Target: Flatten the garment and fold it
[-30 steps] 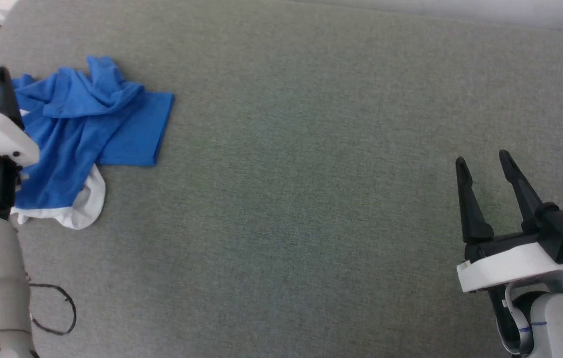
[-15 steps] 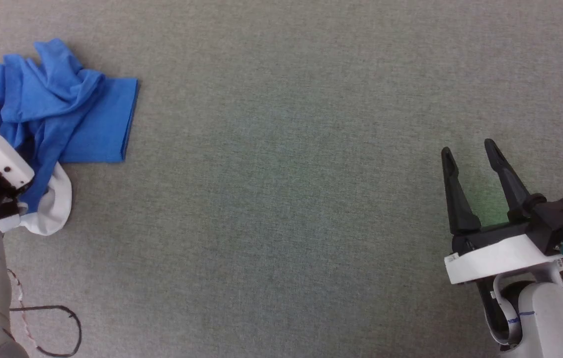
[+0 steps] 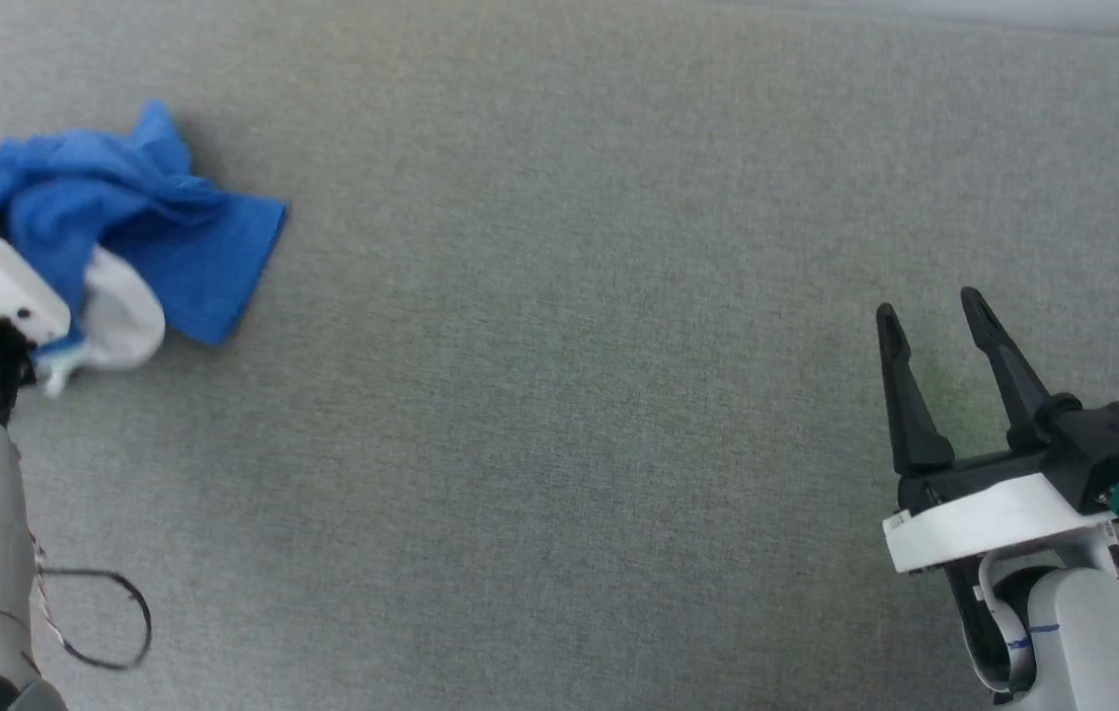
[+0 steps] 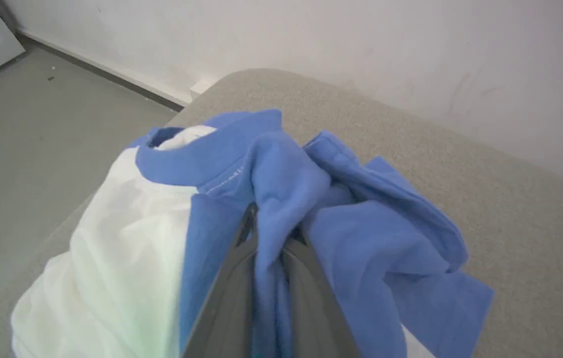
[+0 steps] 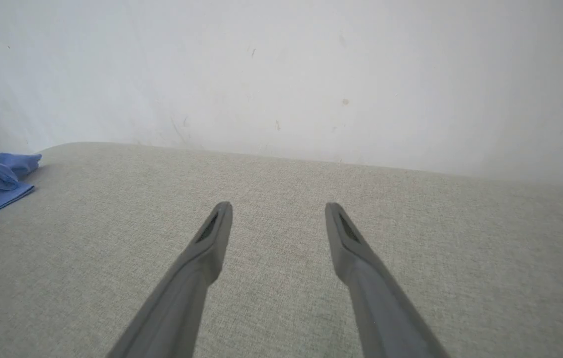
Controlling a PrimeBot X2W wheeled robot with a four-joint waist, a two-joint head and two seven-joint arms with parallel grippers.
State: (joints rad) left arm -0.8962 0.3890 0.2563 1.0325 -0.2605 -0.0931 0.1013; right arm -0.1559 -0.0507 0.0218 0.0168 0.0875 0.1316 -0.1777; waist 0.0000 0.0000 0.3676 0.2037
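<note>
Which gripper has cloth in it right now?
The left gripper: it is shut on a blue fold of the garment. The right gripper stands open over grey upholstery.

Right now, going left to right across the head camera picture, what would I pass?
Crumpled blue and white shirt → long bare stretch of grey cushion → right gripper, open, at the lower right.
</note>
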